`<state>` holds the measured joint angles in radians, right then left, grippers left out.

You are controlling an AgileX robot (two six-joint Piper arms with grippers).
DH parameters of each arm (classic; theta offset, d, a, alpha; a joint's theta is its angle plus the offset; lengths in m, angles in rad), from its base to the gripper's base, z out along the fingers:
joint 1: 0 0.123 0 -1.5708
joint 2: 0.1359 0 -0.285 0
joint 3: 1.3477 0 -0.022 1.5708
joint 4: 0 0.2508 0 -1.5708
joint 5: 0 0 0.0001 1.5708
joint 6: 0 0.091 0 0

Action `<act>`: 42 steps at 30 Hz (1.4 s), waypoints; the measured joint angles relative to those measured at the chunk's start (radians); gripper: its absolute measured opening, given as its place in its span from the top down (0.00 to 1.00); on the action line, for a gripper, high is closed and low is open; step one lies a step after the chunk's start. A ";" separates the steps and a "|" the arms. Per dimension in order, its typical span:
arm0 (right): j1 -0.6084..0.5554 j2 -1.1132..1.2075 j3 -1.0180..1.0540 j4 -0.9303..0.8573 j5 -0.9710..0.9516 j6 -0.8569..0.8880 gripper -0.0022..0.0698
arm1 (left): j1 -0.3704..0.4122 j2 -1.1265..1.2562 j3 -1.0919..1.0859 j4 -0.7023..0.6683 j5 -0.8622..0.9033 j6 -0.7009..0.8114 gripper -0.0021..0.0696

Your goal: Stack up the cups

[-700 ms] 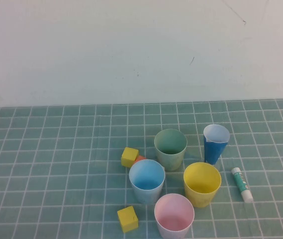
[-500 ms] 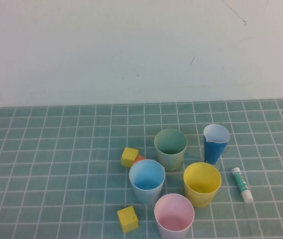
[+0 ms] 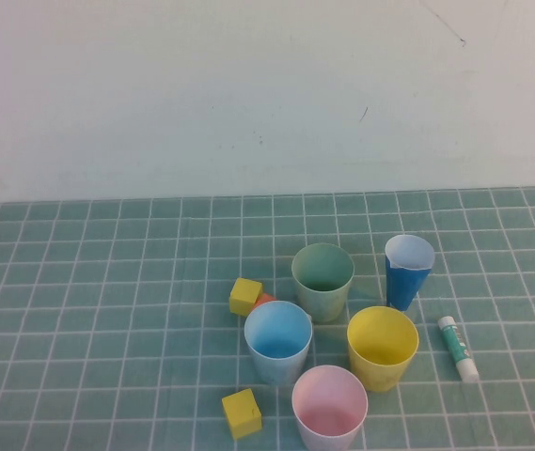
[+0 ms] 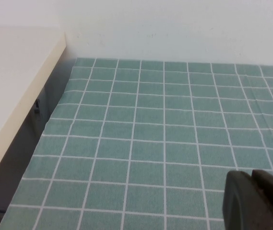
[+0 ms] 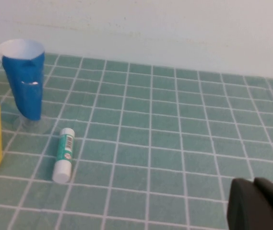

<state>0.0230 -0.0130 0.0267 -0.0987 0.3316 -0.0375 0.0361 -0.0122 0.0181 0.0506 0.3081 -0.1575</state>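
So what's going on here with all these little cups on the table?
Nothing is being handled yet. Five cups stand apart and upright on the tiled table: pale green, dark blue, light blue, yellow and pink. None is stacked. The left gripper and right gripper are both shut and empty, each hanging over bare table away from the cups.

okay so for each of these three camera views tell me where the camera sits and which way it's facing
High view: raised on the robot's side, angled down at the cups, like the yellow cup; no arm shows.
Left wrist view: on the left arm, facing bare tablecloth; the shut left gripper shows.
Right wrist view: on the right arm, facing the dark blue cup and glue stick; the shut right gripper shows.
Shared: high and right wrist views both show those.
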 joint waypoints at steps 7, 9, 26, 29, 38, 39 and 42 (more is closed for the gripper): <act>0.000 0.000 0.000 -0.135 0.008 -0.013 0.97 | 0.000 0.000 0.000 0.000 0.000 0.000 0.97; 0.000 0.000 0.000 -0.136 0.008 -0.013 0.97 | 0.000 0.000 0.000 0.000 0.000 0.000 0.97; 0.000 0.000 -0.001 -0.016 0.008 0.001 0.97 | 0.000 0.000 0.002 -0.381 -0.055 -0.163 0.97; 0.000 0.000 -0.001 0.005 0.008 0.020 0.97 | 0.000 0.000 0.002 -0.634 -0.112 -0.216 0.97; 0.000 0.000 -0.001 0.162 0.008 0.087 0.97 | 0.000 0.000 0.002 -0.762 -0.152 -0.187 0.97; 0.000 0.000 -0.001 0.182 0.006 0.102 0.97 | 0.000 0.000 0.002 -0.766 -0.154 -0.184 0.97; 0.000 0.000 -0.001 0.270 0.005 0.136 0.97 | -0.002 0.000 -0.008 -0.771 -0.113 -0.107 0.97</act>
<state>0.0230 -0.0130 0.0255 0.1716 0.3361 0.0984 0.0342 -0.0122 0.0103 -0.7201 0.1948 -0.2641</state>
